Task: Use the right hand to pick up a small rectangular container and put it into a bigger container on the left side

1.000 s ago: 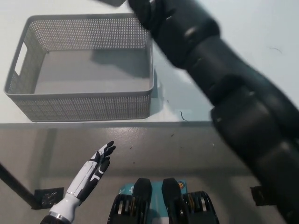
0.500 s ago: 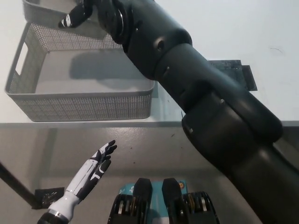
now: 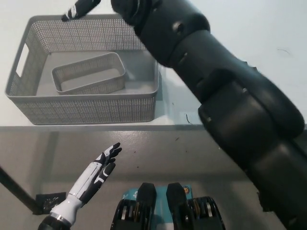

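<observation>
A small rectangular container [image 3: 89, 73] of grey perforated plastic, with rounded corners, is seen lying inside the bigger container [image 3: 86, 109], a grey mesh-walled basket with a slot handle at its left end, set on a pale table [image 3: 225, 28]. The black right hand [image 3: 80, 8] is stretched above the basket's far rim, its fingers released and holding nothing. The white left hand [image 3: 98, 173] is held below the table edge, fingers extended and empty.
</observation>
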Robot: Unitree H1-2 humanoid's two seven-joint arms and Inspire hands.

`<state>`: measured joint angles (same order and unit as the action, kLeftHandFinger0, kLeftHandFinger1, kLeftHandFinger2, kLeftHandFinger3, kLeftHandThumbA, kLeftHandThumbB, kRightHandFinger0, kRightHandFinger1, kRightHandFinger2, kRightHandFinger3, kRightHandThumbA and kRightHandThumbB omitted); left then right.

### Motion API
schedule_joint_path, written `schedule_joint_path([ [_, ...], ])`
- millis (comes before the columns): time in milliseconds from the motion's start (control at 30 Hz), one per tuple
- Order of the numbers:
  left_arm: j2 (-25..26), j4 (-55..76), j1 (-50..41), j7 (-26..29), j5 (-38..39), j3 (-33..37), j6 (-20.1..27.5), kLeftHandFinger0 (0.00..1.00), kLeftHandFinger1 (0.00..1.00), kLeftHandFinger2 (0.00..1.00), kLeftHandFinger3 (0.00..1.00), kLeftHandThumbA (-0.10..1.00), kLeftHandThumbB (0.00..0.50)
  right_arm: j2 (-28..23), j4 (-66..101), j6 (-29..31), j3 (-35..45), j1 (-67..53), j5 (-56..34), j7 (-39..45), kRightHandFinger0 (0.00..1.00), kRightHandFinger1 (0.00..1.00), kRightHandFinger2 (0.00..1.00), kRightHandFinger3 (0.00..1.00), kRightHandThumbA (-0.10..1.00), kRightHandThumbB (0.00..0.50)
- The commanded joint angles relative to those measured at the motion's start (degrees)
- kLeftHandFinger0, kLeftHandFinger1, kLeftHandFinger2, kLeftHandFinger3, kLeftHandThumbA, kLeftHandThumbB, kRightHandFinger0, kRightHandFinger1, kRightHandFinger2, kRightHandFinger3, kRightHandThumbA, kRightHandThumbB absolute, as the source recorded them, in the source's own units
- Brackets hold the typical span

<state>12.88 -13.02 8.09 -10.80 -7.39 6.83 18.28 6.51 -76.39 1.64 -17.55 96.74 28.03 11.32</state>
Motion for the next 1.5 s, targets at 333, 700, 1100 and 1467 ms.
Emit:
schedule_joint_path([
  [333, 0.89, -0.22, 2.89, -0.87, 0.62, -0.07, 1.29, 1.00, 1.00, 1.00, 1.00, 1.00, 0.321, -26.58, 65.77, -1.30, 18.57, -12.60, -11.92, 5.16, 1.00, 1.00, 1.00, 1.00, 1.00, 0.386],
  [700, -0.22, -1.89, 3.46, -0.44, 0.98, -0.12, 1.72, 1.00, 1.00, 1.00, 1.00, 1.00, 0.285, -27.20, 110.34, -3.99, 34.55, -57.59, -23.04, 0.60, 1.00, 1.00, 1.00, 1.00, 1.00, 0.381],
  [1100, -0.83, -1.34, 1.43, 0.02, -0.22, 0.37, 1.70, 1.00, 1.00, 1.00, 1.00, 1.00, 0.303, -14.38, 104.72, 12.74, 10.46, -97.64, -25.48, -0.85, 1.00, 1.00, 1.00, 1.00, 1.00, 0.330],
  [1467, -0.42, -1.71, 1.97, -0.32, -0.25, 0.27, 1.59, 1.00, 1.00, 1.00, 1.00, 1.00, 0.292, -9.60, 83.34, 22.29, 4.74, -103.25, -21.84, 0.00, 1.00, 1.00, 1.00, 1.00, 1.00, 0.263],
])
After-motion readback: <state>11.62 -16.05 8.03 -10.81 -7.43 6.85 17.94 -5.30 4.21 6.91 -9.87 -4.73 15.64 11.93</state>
